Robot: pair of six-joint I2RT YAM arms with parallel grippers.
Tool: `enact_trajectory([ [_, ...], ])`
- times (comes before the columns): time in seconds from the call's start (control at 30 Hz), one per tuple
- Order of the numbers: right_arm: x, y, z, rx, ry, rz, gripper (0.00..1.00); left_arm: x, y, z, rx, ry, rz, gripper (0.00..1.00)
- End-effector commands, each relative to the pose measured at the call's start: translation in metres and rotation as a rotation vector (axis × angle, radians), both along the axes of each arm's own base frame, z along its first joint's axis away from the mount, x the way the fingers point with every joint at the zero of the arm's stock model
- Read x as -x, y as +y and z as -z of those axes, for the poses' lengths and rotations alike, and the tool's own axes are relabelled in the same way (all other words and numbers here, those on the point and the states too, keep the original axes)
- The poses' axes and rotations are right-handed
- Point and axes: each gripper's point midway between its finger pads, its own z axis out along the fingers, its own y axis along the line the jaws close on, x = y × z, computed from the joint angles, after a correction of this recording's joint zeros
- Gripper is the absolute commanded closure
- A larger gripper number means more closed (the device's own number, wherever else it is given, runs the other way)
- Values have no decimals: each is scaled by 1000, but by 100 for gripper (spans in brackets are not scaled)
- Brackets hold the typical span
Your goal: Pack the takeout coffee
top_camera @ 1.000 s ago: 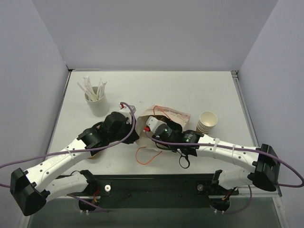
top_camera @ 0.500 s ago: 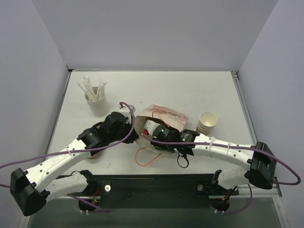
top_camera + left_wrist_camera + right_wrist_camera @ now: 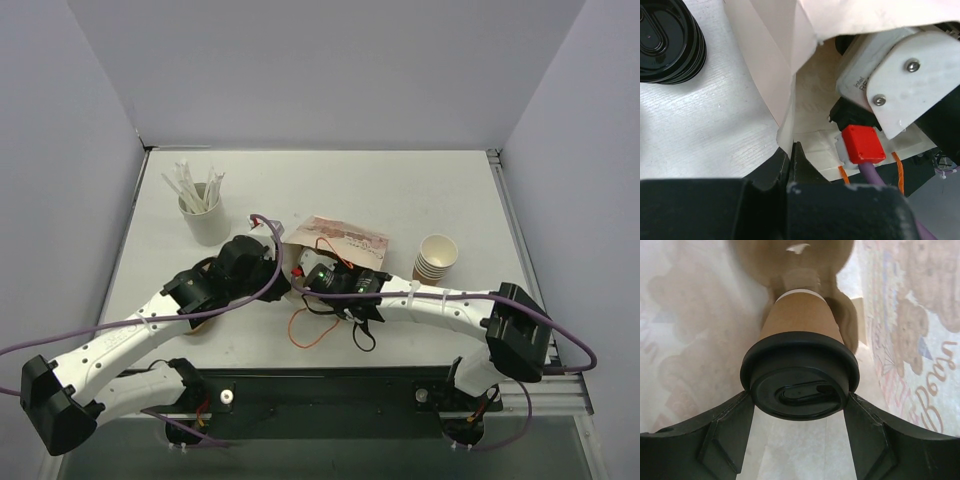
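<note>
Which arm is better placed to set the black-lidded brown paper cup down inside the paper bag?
Right. The right gripper holds the black-lidded brown paper cup inside the printed paper bag; the left gripper only pinches its edge.

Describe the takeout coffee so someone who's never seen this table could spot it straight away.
On the table, a bear-printed paper bag lies near the front, with the right fingers inside it. Between them sits the takeout coffee: a brown paper cup with a black lid on, unlike the lidless cup stack right of the bag or the loose black lids stacked outside it.
</note>
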Motion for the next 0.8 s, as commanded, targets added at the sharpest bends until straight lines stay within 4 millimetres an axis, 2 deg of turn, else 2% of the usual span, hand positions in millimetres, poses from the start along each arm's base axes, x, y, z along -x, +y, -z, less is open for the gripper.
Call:
enact_trajectory([
  [0.0,-9,-2,-19,-14,-58,36,69,-2,-7,-32,63,-58,9,100],
  [0.13,-3,-3,-25,-33,-45,6,69,-3,-4,-31,45,-55,-3,100],
  [0.3,2,-20,-36,1,-57,6,69,-6,-3,-29,36,-58,-19,100],
  [0.4,1,-28,-35,37,-49,9,69,-9,-4,-30,35,-65,-19,100],
  [0.67,-4,-29,-33,104,-36,15,69,-10,-6,-37,42,-80,-11,100],
  [0.77,-7,-24,-33,113,-27,6,70,-11,-10,-46,64,-92,-1,100],
])
